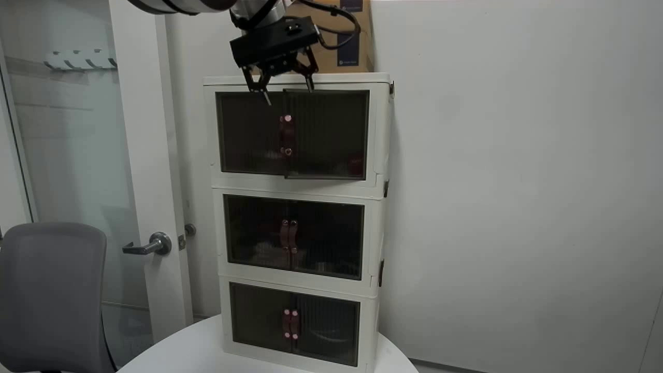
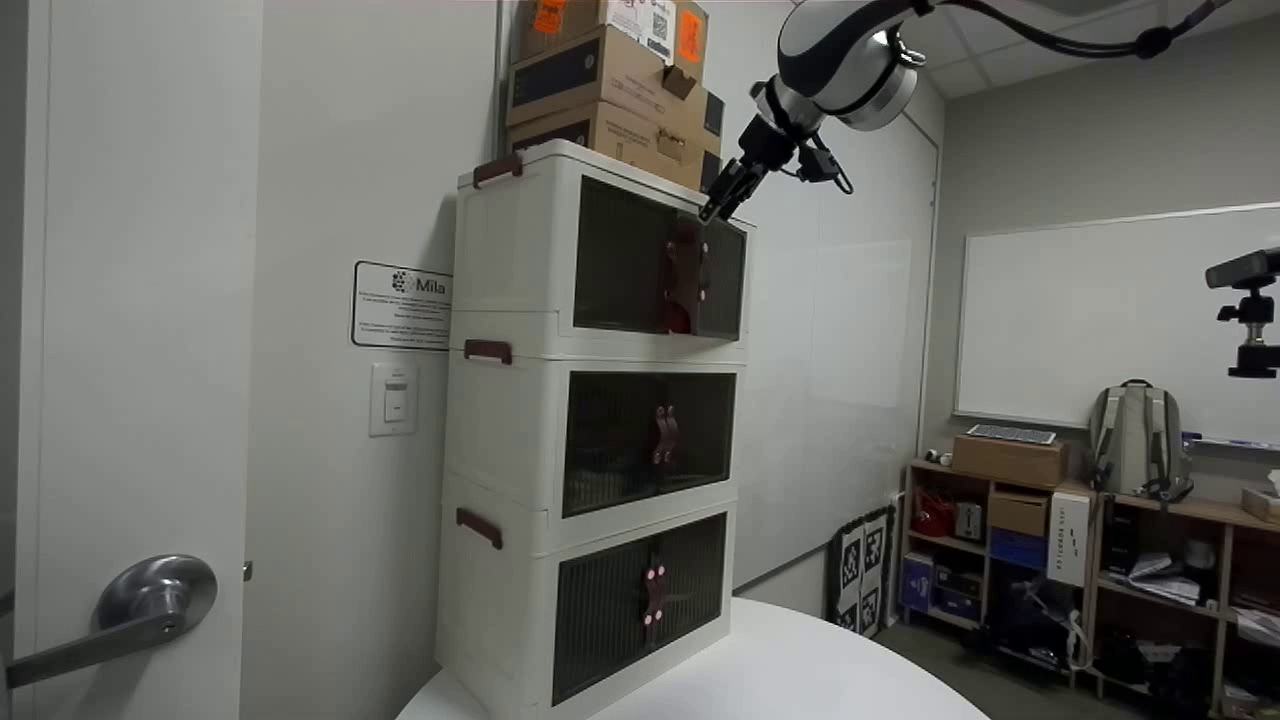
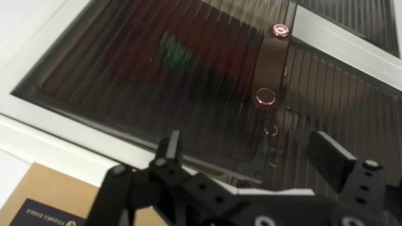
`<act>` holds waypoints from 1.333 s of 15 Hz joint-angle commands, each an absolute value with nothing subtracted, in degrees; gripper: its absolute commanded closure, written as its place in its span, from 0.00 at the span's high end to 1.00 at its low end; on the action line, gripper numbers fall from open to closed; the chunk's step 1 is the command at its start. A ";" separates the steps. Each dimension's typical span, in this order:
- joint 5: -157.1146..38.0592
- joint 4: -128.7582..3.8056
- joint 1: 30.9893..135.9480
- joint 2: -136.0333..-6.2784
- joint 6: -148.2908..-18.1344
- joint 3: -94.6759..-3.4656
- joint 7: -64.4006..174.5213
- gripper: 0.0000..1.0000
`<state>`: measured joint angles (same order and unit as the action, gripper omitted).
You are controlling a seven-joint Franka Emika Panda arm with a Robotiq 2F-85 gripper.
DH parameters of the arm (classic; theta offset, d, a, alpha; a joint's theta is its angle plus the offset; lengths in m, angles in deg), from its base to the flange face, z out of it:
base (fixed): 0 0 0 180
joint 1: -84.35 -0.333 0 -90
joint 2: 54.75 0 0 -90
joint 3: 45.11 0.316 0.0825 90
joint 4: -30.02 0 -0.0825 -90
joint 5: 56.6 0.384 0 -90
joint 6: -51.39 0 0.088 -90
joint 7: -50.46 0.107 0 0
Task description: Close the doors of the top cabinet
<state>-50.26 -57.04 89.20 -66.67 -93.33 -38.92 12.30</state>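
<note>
The top cabinet [image 1: 311, 187] is the uppermost of three stacked white tiers. Far to its left, and lower, there is a grey chair [image 1: 52, 295]; closer on the left is a white room door [image 1: 142, 129] with a metal lever [image 1: 147, 246]. In the front of the top cabinet, the left door [image 1: 248, 140] seems to lie flat in its frame. Straight under the top cabinet are the two lower tiers [image 1: 300, 280], with their panels closed, and below these a round white desk [image 1: 191, 347], which carries the whole stack. The hand [image 1: 289, 97] is before the upper middle of the top cabinet, tilted downward; its two fingers [image 3: 173, 145] are spread wide apart and have hold of nothing. Whether a fingertip touches a door, I cannot tell. The right door [image 1: 331, 134] stands a little outward from the top cabinet, and in an exterior view its free edge, where a dark red handle [image 1: 288, 135] is fixed, overlaps the left door. Through it something red [image 1: 356, 165] shows dimly. Over the top cabinet are cardboard boxes [image 2: 635, 120]. Far to its right, and lower, a grey backpack [image 2: 1137, 440] stands on wooden shelves [image 2: 1215, 510].
</note>
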 commanded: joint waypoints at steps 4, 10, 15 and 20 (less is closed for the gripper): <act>-48.49 -60.76 88.19 -67.94 -103.99 -38.79 16.46 1.00; -48.31 -61.56 88.12 -70.33 -112.04 -37.95 20.28 1.00; -48.16 -61.79 88.46 -70.47 -114.68 -37.43 21.28 1.00; -48.38 -62.56 88.17 -70.59 -117.27 -37.21 22.55 1.00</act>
